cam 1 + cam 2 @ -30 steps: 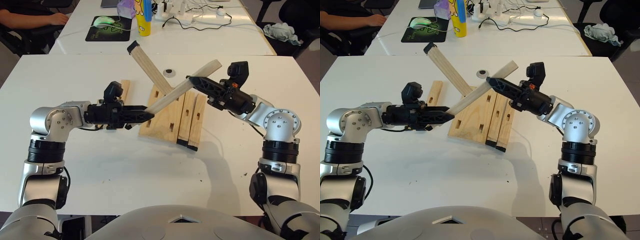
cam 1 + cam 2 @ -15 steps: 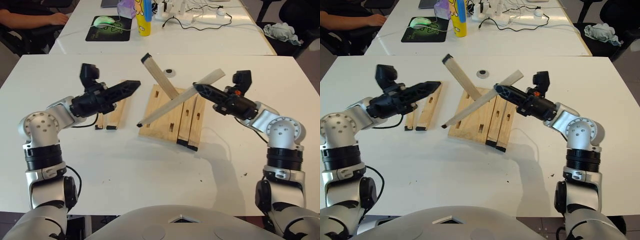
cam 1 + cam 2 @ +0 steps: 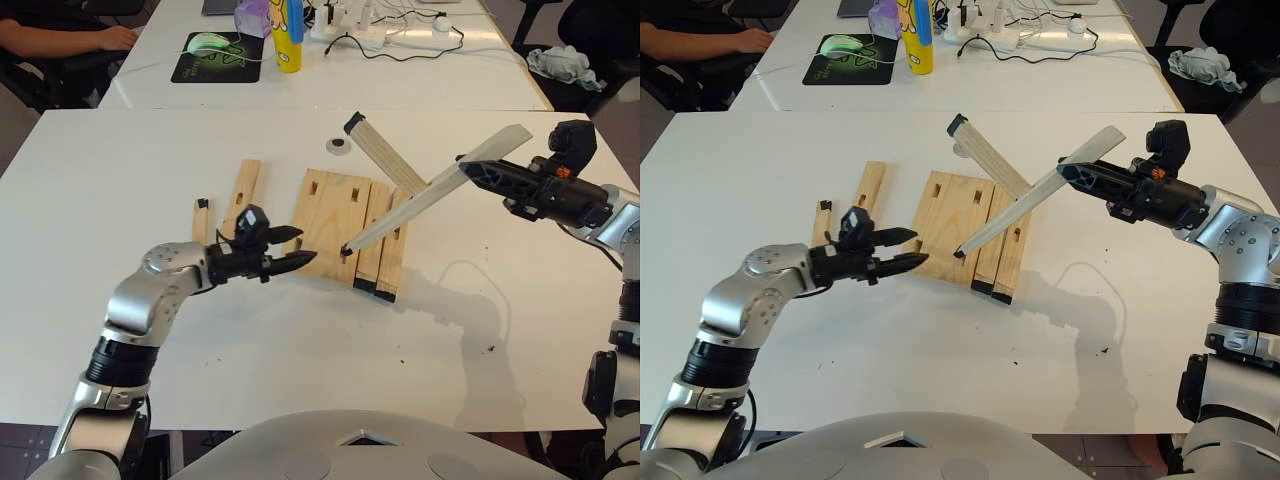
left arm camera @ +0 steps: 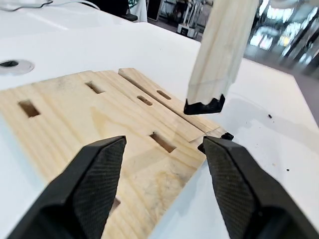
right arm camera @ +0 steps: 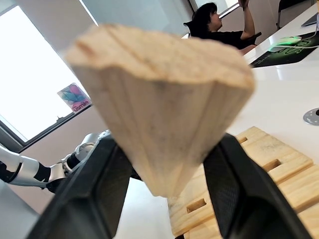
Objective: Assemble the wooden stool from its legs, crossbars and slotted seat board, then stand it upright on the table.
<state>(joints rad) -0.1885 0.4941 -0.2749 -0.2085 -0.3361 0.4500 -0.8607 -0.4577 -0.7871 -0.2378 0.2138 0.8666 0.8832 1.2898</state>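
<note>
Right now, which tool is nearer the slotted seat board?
Left. The left tool is open at the left edge of the seat board; the right tool is off to its right, shut on a leg whose tip hangs over it.

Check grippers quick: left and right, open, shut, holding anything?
Left gripper: open, empty, low by the seat board.
Right gripper: shut on a wooden leg, held tilted over that board.
</note>
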